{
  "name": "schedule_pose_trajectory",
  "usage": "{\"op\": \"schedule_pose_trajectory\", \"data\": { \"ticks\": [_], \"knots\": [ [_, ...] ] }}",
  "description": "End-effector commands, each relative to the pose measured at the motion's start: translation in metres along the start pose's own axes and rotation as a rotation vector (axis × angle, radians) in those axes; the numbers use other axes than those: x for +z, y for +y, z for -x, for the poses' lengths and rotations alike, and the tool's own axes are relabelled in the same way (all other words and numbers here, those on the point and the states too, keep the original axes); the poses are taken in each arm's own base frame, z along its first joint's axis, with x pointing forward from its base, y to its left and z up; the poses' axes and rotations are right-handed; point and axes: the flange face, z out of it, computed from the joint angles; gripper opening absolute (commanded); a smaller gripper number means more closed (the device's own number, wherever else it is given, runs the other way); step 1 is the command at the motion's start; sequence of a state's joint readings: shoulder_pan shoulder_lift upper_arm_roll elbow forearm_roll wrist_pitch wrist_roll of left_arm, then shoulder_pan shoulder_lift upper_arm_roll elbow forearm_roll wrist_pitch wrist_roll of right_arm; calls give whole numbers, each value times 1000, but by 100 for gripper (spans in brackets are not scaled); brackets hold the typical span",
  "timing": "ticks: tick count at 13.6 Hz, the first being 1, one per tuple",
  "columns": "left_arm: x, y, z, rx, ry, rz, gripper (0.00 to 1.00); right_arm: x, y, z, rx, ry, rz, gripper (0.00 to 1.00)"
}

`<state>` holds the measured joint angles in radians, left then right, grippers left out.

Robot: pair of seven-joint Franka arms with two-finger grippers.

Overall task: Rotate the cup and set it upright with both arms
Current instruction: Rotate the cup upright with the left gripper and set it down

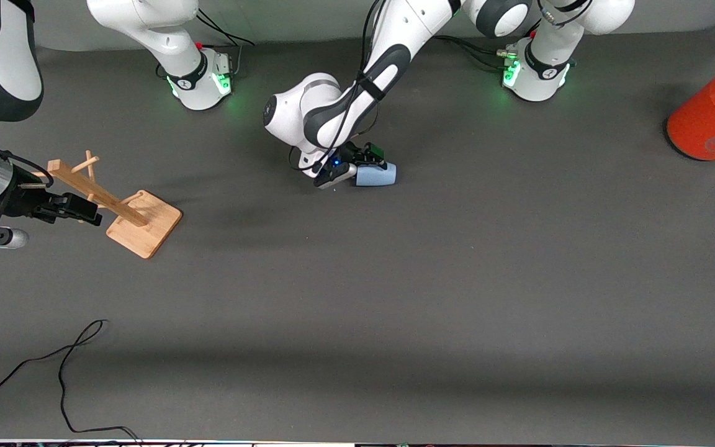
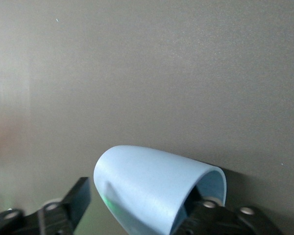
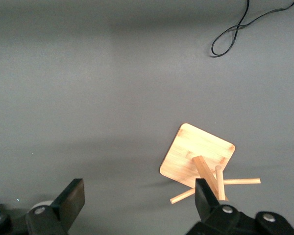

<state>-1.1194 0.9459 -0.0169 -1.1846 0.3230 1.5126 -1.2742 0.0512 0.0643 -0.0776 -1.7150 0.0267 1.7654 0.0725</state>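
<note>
The light-blue cup (image 1: pixel 375 176) lies on its side on the grey mat, in the middle of the table near the robots' bases. My left gripper (image 1: pixel 371 164) is down at it. In the left wrist view the cup (image 2: pixel 152 188) lies between the fingers of the left gripper (image 2: pixel 137 198). One finger sits inside the cup's mouth; the other finger (image 2: pixel 78 196) stands apart from the cup's outer wall. The jaws are open. My right gripper (image 1: pixel 81 209) is open and empty at the right arm's end of the table, beside the wooden rack; it also shows in the right wrist view (image 3: pixel 139 196).
A wooden peg rack (image 1: pixel 123 205) on a square base stands at the right arm's end and shows in the right wrist view (image 3: pixel 198 155). A large orange-red can (image 1: pixel 714 115) lies at the left arm's end. A black cable (image 1: pixel 62 366) trails near the front edge.
</note>
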Motion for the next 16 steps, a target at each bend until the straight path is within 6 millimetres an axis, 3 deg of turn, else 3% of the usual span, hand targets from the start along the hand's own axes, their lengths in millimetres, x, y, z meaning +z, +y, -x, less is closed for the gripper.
{"op": "schedule_pose_trajectory", "data": {
  "ticks": [1,2,4,6,9,11,14,16],
  "knots": [
    [-4,-6,-1,-28,4,-7,30,-3,0,4,-12,6,-8,100],
    [-6,-7,-1,-43,5,-4,17,-3,-1,4,-13,6,-8,100],
    [-10,-10,-4,-53,6,2,2,-2,0,4,-12,4,-8,100],
    [-19,-25,-25,-78,-11,26,0,2,-2,1,-11,4,-9,100],
    [-49,-66,-62,-133,-46,86,0,3,-2,1,-11,3,-7,100],
    [-70,-104,-94,-149,-90,156,0,4,-2,1,-11,1,-7,100],
    [-104,-191,-150,-142,-166,359,0,2,-2,1,-11,3,-7,100],
    [-93,-245,-166,-138,-163,520,0,3,-1,1,-11,1,-7,100]
  ]
}}
